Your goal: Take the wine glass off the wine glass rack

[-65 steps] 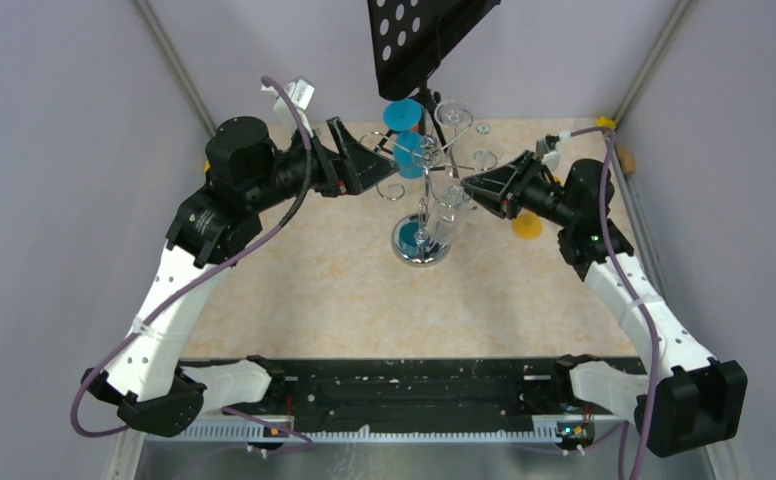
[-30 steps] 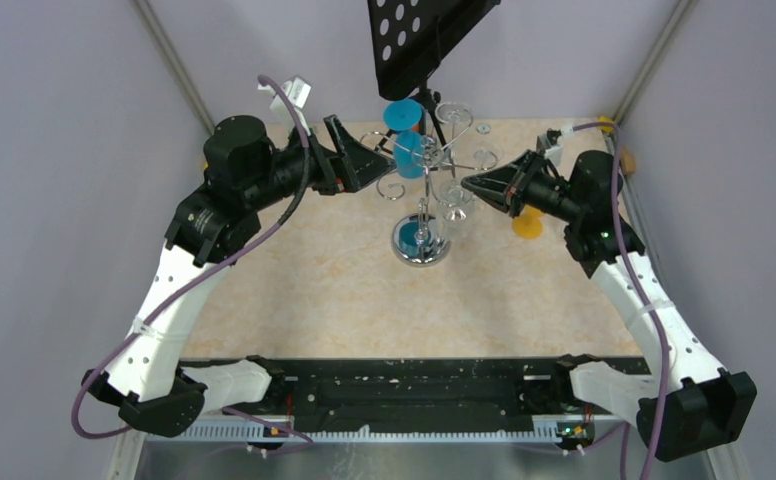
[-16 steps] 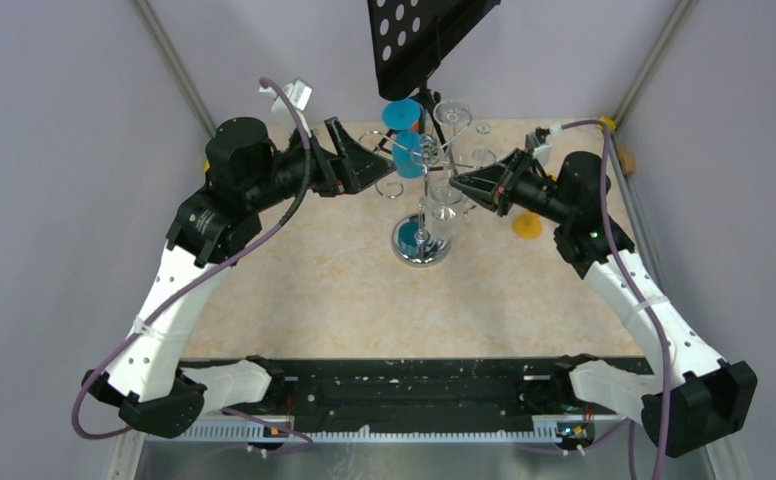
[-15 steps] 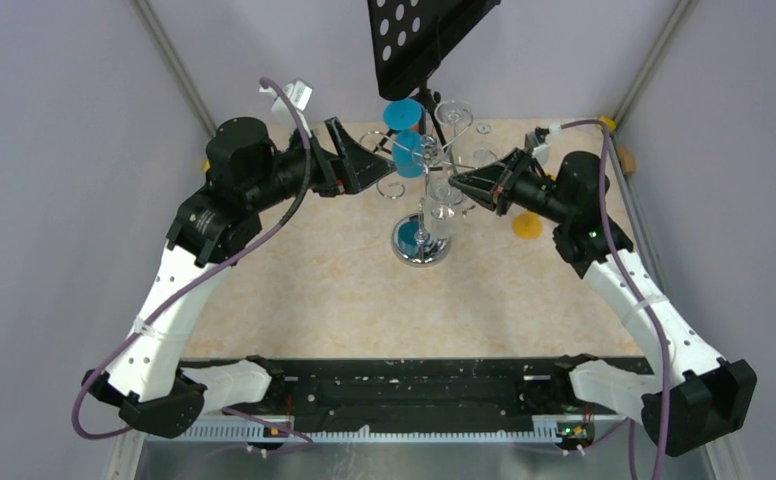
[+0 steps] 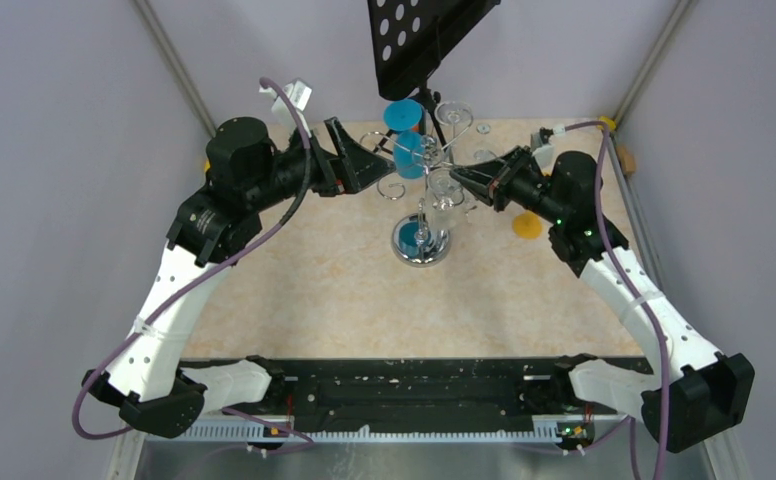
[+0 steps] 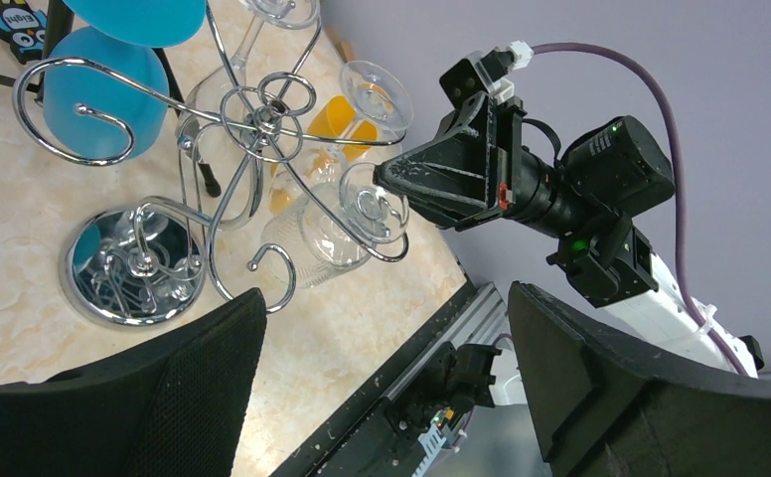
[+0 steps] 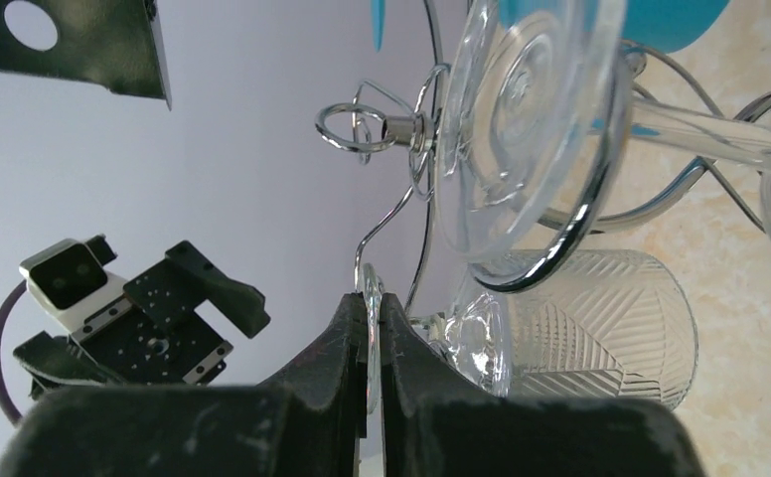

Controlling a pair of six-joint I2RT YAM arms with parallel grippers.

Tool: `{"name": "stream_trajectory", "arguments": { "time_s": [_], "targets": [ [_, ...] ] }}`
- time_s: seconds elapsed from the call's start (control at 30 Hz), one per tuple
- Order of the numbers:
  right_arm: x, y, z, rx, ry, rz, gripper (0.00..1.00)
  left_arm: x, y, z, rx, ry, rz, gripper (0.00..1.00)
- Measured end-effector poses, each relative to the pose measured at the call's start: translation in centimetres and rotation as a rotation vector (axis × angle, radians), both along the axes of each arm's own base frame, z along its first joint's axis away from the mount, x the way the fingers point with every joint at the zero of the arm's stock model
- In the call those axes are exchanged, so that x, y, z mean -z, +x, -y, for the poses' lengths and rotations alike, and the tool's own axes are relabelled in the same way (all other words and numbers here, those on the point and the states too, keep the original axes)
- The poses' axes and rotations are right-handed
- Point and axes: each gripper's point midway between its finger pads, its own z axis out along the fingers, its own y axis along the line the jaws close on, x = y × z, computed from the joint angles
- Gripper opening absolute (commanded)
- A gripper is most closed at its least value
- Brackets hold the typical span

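Note:
The chrome wine glass rack (image 5: 423, 170) stands on its round mirrored base (image 5: 421, 243) at the table's back middle. It also shows in the left wrist view (image 6: 262, 109). A clear wine glass (image 5: 443, 207) with a cut-pattern bowl (image 7: 600, 318) hangs upside down from a scrolled arm on the rack's right side. My right gripper (image 5: 461, 183) is shut on the thin edge of its foot (image 7: 370, 290). In the left wrist view the foot (image 6: 374, 204) still sits in the wire loop. My left gripper (image 5: 382, 162) is open and empty just left of the rack.
A blue glass (image 5: 404, 135) and further clear glasses (image 5: 453, 112) hang on the rack. A black tripod stand with a perforated plate (image 5: 424, 35) rises behind it. An orange object (image 5: 527, 225) lies under the right arm. Grey walls close in on three sides.
My right wrist has moved left, closer to the rack, and the hanging clear glass has swung slightly with it. The left arm has not moved.

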Motion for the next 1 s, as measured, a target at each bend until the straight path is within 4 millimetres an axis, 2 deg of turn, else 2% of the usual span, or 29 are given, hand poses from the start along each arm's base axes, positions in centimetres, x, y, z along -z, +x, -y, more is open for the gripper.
{"name": "stream_trajectory", "arguments": {
  "time_s": [0.27, 0.5, 0.8, 1.0],
  "targets": [
    [0.8, 1.7, 1.2, 0.122, -0.027, -0.016, 0.0, 0.0, 0.0, 0.0, 0.003, -0.001, -0.002, 0.94],
    [1.2, 1.7, 2.7, 0.215, -0.04, -0.02, 0.0, 0.1, -0.2, 0.2, 0.017, -0.008, -0.008, 0.94],
    [0.1, 0.2, 4.6, 0.289, -0.04, -0.005, 0.0, 0.5, -0.8, 1.1, 0.073, -0.038, -0.042, 0.9],
    [0.6, -1.9, 5.7, 0.3, -0.084, -0.031, 0.0, -0.1, -1.6, 2.8, 0.17, -0.146, -0.081, 0.84]
  ]
}}
